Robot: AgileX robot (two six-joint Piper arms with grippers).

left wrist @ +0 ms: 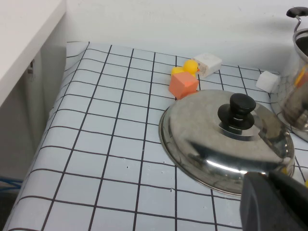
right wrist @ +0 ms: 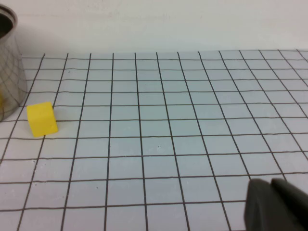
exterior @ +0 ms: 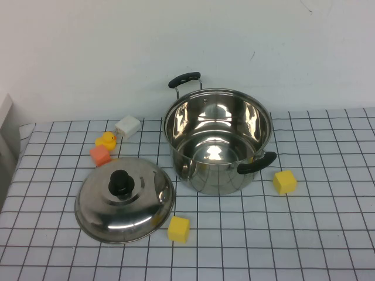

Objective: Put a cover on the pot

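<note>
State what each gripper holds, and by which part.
Nothing held. The left gripper hangs beside the lid; the right gripper over bare table, away from the pot.

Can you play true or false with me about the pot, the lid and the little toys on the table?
1. The lid is on the pot. False: it lies on the table left of the pot.
2. The pot is empty. True.
3. A yellow duck sits beside the orange block. True.
4. The left gripper holds the lid's knob. False: it is apart from the knob.
5. The right gripper grips a yellow block. False: the block lies apart from it.
</note>
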